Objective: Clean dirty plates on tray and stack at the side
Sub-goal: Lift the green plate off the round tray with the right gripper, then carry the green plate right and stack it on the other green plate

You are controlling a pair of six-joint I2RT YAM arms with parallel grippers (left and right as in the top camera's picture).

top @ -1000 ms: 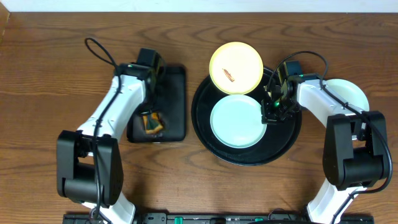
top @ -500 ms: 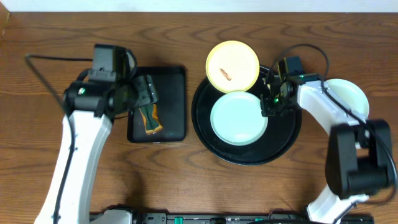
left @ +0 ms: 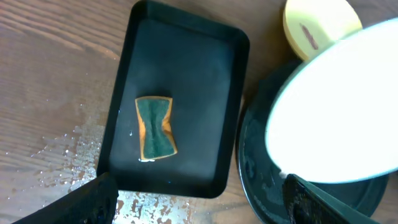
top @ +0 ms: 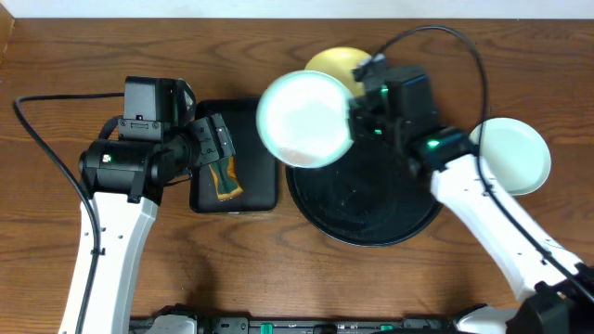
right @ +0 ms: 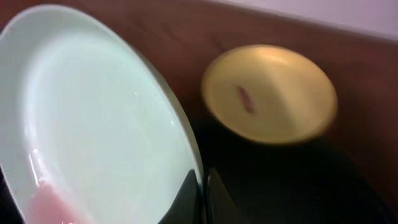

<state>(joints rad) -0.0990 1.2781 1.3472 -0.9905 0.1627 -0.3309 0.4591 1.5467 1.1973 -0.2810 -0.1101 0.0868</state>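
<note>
My right gripper (top: 354,124) (right: 203,200) is shut on the rim of a light mint-blue plate (top: 304,119) (right: 93,118) and holds it tilted in the air above the left edge of the round black tray (top: 367,209). A pinkish patch shows at the lower left of that plate's face. Behind it, the pale yellow plate (top: 336,61) (right: 270,93) carries a reddish-brown smear (right: 244,98). A second mint-blue plate (top: 516,154) rests on the table to the right. My left gripper (top: 210,145) (left: 199,208) hangs open and empty above the small rectangular tray.
A green-and-orange sponge (top: 225,178) (left: 155,127) lies on the rectangular black tray (top: 260,148) (left: 186,68) left of the round tray (left: 258,180). Wet spatter marks the wood by that tray's near corner (left: 74,155). Cables loop over the back of the table.
My right gripper has lifted the mint-blue plate off the round tray, up and to the left. My left gripper has opened and risen, leaving the sponge on the rectangular tray.
</note>
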